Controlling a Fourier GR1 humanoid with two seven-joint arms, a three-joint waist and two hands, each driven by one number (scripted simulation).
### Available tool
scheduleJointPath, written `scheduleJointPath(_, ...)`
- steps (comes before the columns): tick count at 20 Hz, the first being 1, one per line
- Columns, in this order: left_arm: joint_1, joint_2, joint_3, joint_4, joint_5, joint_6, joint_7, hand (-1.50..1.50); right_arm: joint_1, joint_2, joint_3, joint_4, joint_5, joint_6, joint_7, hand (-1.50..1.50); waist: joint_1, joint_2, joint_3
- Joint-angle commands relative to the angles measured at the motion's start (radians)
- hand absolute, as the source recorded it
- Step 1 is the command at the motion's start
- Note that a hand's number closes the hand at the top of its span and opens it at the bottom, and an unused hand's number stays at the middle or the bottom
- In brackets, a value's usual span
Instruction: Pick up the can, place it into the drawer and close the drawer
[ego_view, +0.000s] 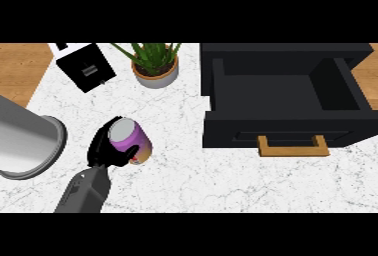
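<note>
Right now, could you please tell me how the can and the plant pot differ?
The can is purple with a silver top; the plant pot is grey. The can leans, gripped by the left hand; the plant pot stands upright, untouched. Both are round and left of the drawer.

the white marble counter (221, 185) carries an open black drawer (273, 95), a potted plant (156, 70), a black box (87, 67) and a grey metal container (26, 140).

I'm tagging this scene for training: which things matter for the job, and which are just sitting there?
For the job: can, left hand curled round it, open drawer.
Lying about: potted plant, black box, grey bucket.
</note>
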Motion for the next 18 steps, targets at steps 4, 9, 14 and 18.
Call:
scheduleJointPath(4, 0.038, -0.029, 0.020, -0.152, 0.043, 0.140, 0.045, 1.50, 0.022, 0.006, -0.006, -0.065, -0.041, -0.025, 0.039, -1.50, -0.001, 0.000, 0.000)
scheduleJointPath(9, -0.006, -0.040, -0.054, -0.305, 0.045, 0.244, 0.140, 1.50, 0.012, 0.007, 0.021, 0.006, 0.007, -0.007, -0.047, -1.50, -0.002, 0.000, 0.000)
scheduleJointPath(14, -0.013, -0.040, -0.222, -0.495, 0.063, 0.428, 0.228, 1.50, 0.033, 0.007, 0.076, -0.084, 0.021, -0.083, 0.027, -1.50, -0.001, -0.002, 0.000)
scheduleJointPath(18, -0.064, -0.025, -0.190, -0.612, 0.021, 0.469, 0.395, 1.50, 0.060, 0.007, 0.052, -0.059, 0.018, -0.058, -0.032, -1.50, -0.002, 0.000, 0.000)
